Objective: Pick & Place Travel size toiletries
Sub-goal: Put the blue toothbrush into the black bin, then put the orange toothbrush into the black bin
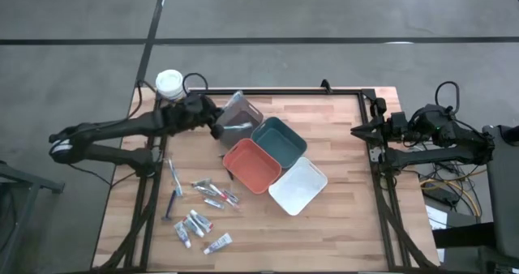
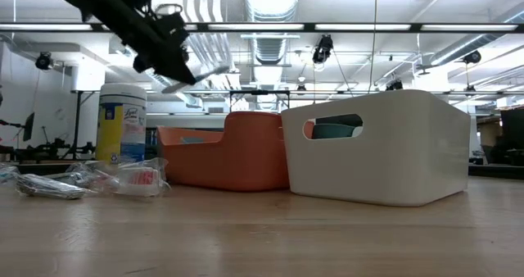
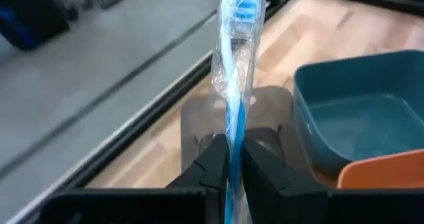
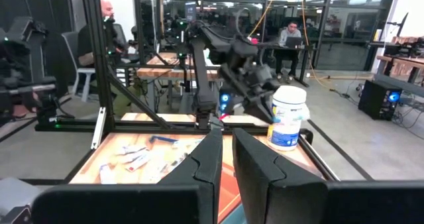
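Transport is the step we judge to be in hand: we see the left gripper (image 3: 230, 159) closed on a wrapped blue toothbrush (image 3: 235, 58) above the grey tray (image 1: 240, 116) just beneath it, so next we should lower and release.

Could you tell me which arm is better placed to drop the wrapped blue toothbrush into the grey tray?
The left. Its gripper is shut on the wrapped blue toothbrush directly over the grey tray, while the right gripper waits at the table's right edge, holding nothing.
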You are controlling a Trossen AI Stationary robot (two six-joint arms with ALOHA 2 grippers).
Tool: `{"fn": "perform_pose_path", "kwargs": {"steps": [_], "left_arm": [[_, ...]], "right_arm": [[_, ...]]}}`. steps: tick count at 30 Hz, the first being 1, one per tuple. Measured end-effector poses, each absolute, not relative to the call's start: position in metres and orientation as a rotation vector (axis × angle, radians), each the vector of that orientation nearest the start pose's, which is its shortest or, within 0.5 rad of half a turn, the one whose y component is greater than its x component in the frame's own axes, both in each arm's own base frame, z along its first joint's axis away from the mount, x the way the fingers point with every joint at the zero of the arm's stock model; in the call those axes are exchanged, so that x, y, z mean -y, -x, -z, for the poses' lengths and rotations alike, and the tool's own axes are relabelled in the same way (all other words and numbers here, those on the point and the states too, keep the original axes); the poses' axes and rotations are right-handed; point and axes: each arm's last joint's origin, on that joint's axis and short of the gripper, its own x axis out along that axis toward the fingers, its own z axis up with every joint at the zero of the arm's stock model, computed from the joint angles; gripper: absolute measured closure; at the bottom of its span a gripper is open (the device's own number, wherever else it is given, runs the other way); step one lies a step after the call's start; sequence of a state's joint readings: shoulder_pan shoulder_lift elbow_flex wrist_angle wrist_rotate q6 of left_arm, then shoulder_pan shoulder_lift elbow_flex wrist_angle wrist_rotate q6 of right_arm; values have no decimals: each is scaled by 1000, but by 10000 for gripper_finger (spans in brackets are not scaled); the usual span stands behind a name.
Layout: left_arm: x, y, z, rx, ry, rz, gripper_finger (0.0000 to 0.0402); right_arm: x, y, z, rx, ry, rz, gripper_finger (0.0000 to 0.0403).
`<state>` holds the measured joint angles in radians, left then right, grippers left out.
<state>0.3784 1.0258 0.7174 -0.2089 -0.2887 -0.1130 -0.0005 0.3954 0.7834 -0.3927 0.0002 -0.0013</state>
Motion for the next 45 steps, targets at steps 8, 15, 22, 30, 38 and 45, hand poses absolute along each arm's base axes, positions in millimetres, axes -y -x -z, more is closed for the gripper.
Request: {"fn": "perform_pose_path", "kwargs": {"steps": [8,15,22,30,38,45], "left_arm": [[-96,-218,-241,-577,214,-561,364],[-100,-227,-227,-617,304,-608,356],[-100,-225,-232,-592,301,-607,318],[-94,-212,-243,-592,302,-609,257],[-75,-195,-264,-536,338,-379,240],[-50,-180,-276,-505,322,-284,241]], "right_arm": [[0,-77,-353,-5,1,1,369],[0,-77,-353,-5,2,1,369],[0,-77,-353,-5,1,1,369],[0,-77,-353,-5,2,0,369],[0,-77,-353,-5,2,1,369],[0,-77,-353,-5,1,1,369]]}}
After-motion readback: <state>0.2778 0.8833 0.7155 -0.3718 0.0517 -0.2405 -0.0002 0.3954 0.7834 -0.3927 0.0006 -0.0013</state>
